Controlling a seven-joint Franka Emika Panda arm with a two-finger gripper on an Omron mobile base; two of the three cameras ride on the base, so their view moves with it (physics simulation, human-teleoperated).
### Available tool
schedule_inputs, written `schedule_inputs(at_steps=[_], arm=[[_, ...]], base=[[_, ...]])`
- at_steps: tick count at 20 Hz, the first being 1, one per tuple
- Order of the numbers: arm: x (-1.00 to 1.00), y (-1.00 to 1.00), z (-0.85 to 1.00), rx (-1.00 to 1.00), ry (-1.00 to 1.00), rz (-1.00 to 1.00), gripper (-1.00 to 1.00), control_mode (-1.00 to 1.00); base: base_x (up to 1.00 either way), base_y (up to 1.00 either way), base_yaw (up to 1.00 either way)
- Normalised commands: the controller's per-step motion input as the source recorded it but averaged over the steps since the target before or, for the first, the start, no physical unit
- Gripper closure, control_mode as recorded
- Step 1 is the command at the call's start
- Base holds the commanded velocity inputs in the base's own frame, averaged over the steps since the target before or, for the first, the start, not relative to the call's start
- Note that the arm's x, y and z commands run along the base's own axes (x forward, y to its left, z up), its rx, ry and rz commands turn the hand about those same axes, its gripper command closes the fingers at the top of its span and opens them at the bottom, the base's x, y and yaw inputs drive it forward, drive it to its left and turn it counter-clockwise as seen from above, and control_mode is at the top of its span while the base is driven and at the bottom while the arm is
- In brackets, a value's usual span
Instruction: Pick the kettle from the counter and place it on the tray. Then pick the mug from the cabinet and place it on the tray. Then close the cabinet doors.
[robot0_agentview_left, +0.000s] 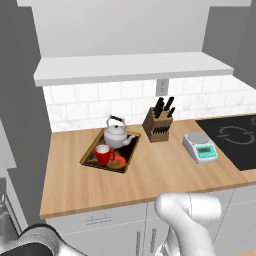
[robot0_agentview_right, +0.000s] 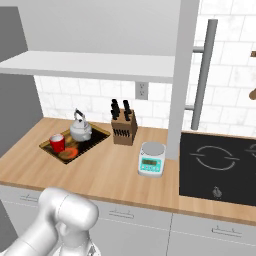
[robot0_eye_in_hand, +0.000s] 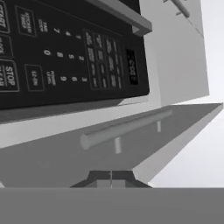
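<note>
Kettle and mug sat on the tray as the clenched, empty gripper met a cabinet door near its handle, where a steady push should swing it shut.

Black keypad panel: "STOP", "START", digits 0–9 legible; remaining key labels too blurred.

Arm: glossy white, rounded bulbous link shells, smooth, no visible markings. Darker grey joint section at lower left of left base view. Gripper: two small dark fingertips, pressed together.
</note>
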Motion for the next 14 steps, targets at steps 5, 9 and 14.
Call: schedule_inputs(at_steps=[5, 9, 14], arm=[[0.2, 0.0, 0.27, 0.0, 0.0, 0.0, 1.0, -1.0], [0.21, -0.02, 0.21, 0.01, 0.0, 0.0, 1.0, -1.0], [0.31, -0.48, -0.01, 0.05, 0.08, 0.0, 1.0, -1.0]], base=[[0.0, 0.0, 0.0], [0.0, 0.0, 0.0], [0.0, 0.0, 0.0]])
